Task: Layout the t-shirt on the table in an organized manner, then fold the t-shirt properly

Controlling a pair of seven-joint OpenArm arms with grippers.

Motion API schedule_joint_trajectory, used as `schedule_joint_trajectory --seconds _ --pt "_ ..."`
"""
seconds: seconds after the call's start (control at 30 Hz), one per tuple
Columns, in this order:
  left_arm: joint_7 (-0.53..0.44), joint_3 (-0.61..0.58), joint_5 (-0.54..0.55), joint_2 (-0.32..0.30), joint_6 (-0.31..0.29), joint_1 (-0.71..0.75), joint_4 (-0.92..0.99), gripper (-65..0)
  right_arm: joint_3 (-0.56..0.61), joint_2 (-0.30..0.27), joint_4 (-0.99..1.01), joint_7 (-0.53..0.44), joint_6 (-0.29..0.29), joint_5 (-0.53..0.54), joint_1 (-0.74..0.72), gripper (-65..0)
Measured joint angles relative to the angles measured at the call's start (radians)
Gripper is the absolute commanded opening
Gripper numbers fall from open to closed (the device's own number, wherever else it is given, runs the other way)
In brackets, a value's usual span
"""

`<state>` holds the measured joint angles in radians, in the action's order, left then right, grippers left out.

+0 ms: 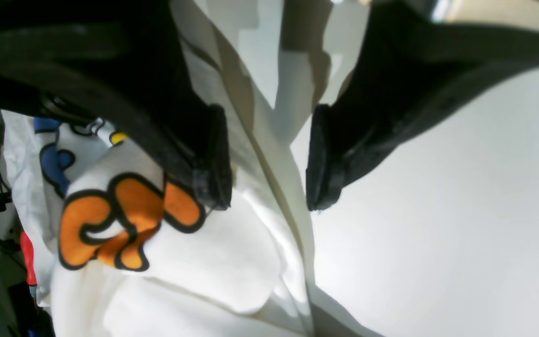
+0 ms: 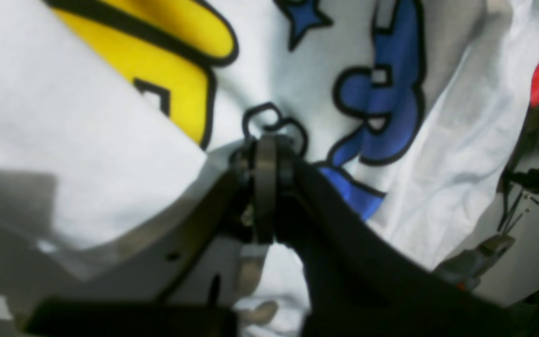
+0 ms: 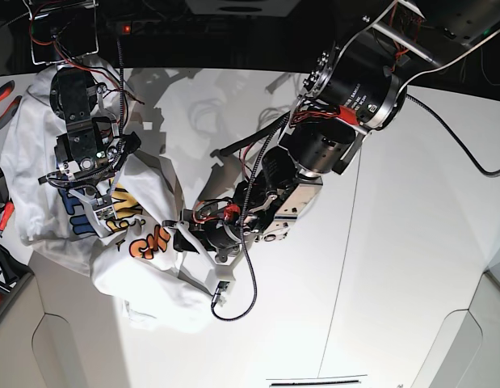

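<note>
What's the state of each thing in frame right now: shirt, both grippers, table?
t-shirt: bunched and crumpled at the table's edge, print partly visible, not laid flat, not folded.
left gripper: open, jaws apart over the shirt's edge, holding nothing.
right gripper: shut, pinching shirt fabric by the blue lettering.
table: white top, shirt covers only one corner area.

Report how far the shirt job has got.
Done: nothing finished; the t-shirt lies bunched at the table edge, print crumpled. In hand: the right gripper is shut on the cloth, and the left gripper hangs open over the shirt's edge. Left: spreading it flat, then every fold.
</note>
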<state>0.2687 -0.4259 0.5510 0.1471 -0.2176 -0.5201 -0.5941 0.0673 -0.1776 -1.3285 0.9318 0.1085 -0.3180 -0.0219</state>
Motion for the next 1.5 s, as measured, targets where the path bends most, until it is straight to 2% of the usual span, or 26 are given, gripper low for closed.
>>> schedule_joint_trajectory --seconds 0.37,0.43,0.53,0.57,0.7,0.77,0.83,1.0,1.07,1.13,1.33,1.43,1.5 --pt "0.0 -0.094 0.022 0.0 0.0 0.01 0.0 -35.5 0.0 0.0 0.0 0.0 0.0 0.0 0.0 -65.0" --pt "-0.005 -0.098 0.025 0.0 0.0 0.01 0.0 -41.5 0.0 0.0 0.0 0.0 0.0 0.0 0.0 -65.0" --pt "-0.007 -0.098 0.041 0.0 0.0 0.01 0.0 -61.5 0.0 0.0 0.0 0.0 0.0 0.0 0.0 -65.0" --pt "-0.007 -0.098 0.05 0.0 -0.005 0.01 0.0 -65.0 0.0 0.0 0.0 0.0 0.0 0.0 0.0 -65.0" --pt "0.004 -0.098 0.052 0.0 -0.101 0.019 0.0 -65.0 0.0 0.0 0.0 0.0 0.0 0.0 0.0 -65.0" --pt "0.049 -0.085 0.051 0.001 -0.105 0.026 0.0 -65.0 0.0 0.0 0.0 -0.001 0.0 0.0 0.0 -65.0" --pt "0.096 -0.035 0.05 0.0 -0.139 0.04 -0.009 -65.0 0.0 0.0 0.0 -0.001 0.0 0.0 0.0 -65.0" --pt "0.255 0.143 0.14 -0.002 -0.301 0.077 -0.103 -65.0 0.0 0.0 0.0 -0.006 0.0 0.0 0.0 -65.0" --pt "0.27 0.176 0.165 -0.008 -0.308 0.094 -0.153 -65.0 0.0 0.0 0.0 -0.006 0.0 0.0 0.0 -65.0" --pt "0.27 0.182 0.179 -0.04 -0.311 0.116 -0.208 -65.0 0.0 0.0 0.0 -0.005 0.0 0.0 0.0 -65.0" --pt "0.267 0.188 0.171 -0.193 -0.314 0.222 -0.366 -65.0 0.0 0.0 0.0 -0.012 0.0 0.003 0.0 -65.0" --pt "0.267 0.188 0.171 -0.213 -0.314 0.243 -0.39 -65.0 0.016 0.0 0.0 -0.015 0.001 0.003 -0.003 -65.0" --pt "0.268 0.184 0.172 -0.214 -0.315 0.243 -0.394 -65.0 0.053 0.0 0.0 -0.007 0.04 -0.005 -0.009 -65.0"
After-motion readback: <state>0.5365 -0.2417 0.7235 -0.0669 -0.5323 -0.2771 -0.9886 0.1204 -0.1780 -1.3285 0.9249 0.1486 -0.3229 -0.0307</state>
